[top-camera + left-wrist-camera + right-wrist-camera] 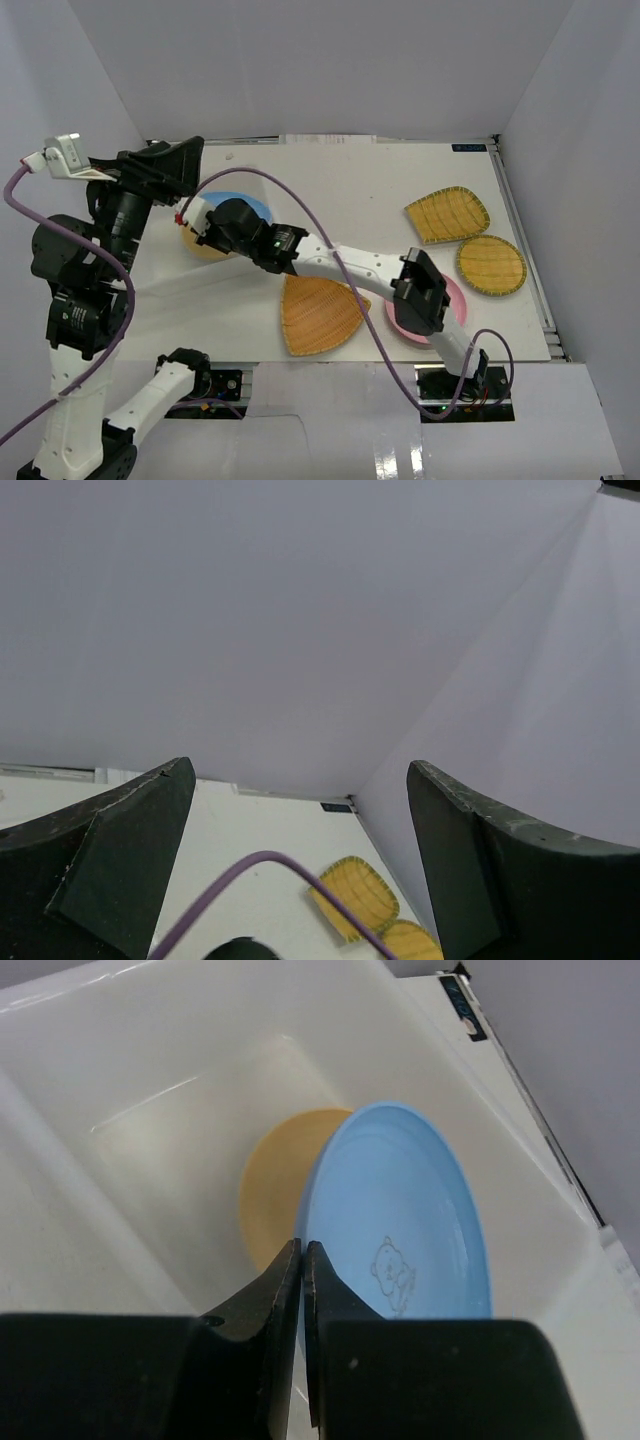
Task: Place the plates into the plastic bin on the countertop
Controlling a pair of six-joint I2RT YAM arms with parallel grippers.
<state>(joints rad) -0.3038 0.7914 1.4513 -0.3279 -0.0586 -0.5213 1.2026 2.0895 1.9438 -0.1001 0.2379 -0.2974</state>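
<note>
In the right wrist view my right gripper [302, 1245] is shut on the rim of the blue plate [410, 1200] and holds it tilted on edge inside the plastic bin [150, 1060]. The plate stands over the yellow-orange plate [270, 1180], which lies on the bin floor. From above, my right gripper [190, 222] reaches to the far left, with the blue plate [250, 207] and the yellow-orange plate [205, 247] beside it. My left gripper [175, 165] is raised high, open and empty. The pink plate [455, 300] lies partly under the right arm. The cream plate is not in view.
A fan-shaped wicker dish [315, 315] lies at the front middle of the countertop [350, 200]. Another fan-shaped one [447, 215] and a rounder one [490, 265] lie at the right. A purple cable [330, 250] arcs over the right arm. White walls enclose the countertop.
</note>
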